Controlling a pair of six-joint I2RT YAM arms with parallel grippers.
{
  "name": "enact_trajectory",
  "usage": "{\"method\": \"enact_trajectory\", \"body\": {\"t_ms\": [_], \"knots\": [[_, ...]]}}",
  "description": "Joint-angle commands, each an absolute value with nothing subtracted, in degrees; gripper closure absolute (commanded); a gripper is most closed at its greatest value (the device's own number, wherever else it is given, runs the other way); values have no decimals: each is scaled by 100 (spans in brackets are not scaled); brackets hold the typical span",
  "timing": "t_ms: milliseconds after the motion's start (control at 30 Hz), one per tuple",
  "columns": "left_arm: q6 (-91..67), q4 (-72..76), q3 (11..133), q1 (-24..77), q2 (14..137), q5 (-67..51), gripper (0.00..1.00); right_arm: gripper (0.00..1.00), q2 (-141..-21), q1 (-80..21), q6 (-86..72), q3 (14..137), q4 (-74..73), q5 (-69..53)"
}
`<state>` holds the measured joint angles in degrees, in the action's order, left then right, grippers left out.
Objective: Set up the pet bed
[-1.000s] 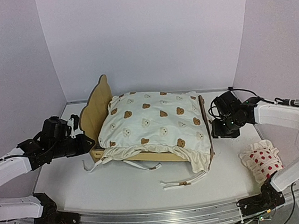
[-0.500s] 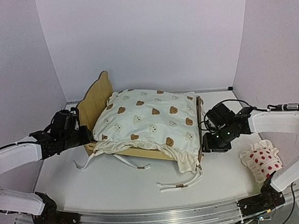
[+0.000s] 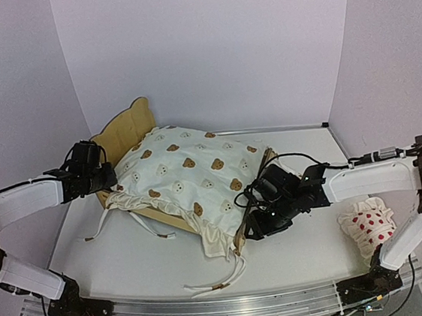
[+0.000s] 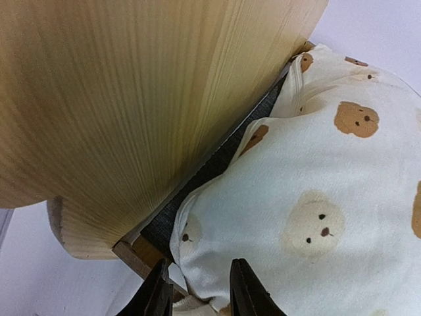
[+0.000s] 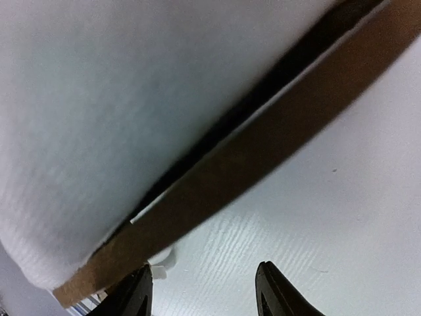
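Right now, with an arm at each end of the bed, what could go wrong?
The cushion droops over the pet bed's near corner, so it may slide off. Its ties trail on the table and could snag. The right gripper stands open beside the footboard, holding nothing; a push could slip.

Free table (image 3: 318,241) between pet bed (image 3: 121,130), pillow (image 3: 369,228)

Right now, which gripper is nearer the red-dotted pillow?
Right. The right gripper sits at the foot of the pet bed, nearby but not touching the pillow. The left gripper is across the bed at its headboard end.
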<state>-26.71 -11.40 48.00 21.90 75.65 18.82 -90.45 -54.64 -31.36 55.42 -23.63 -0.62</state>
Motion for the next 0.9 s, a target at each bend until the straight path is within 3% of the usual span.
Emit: {"method": "enact_trajectory", "body": {"t_ms": [0,100,267,533,733,867], "knots": [[-2773,-1663,4809,2188,6802,1806,67,46,-8229,-5432,-2728,5720,-3194,960],[-2819,-1993,4723,2197,6397,1594,64,46,-7922,-5421,-2701,5843,-3592,1106],[-2848,-2148,4488,2197,5786,1193,54,43,-7954,-5440,-2591,6314,-3637,274],[-2847,-2224,4222,2198,5315,753,34,29,-8825,-5655,-2300,7422,-3739,-131],[-2899,-2255,4096,2199,4986,479,20,26,-9536,-5721,-2230,8039,-3967,77],[-2926,-2299,4072,2197,4872,415,17,27,-9908,-5808,-2209,8278,-4083,376]]}}
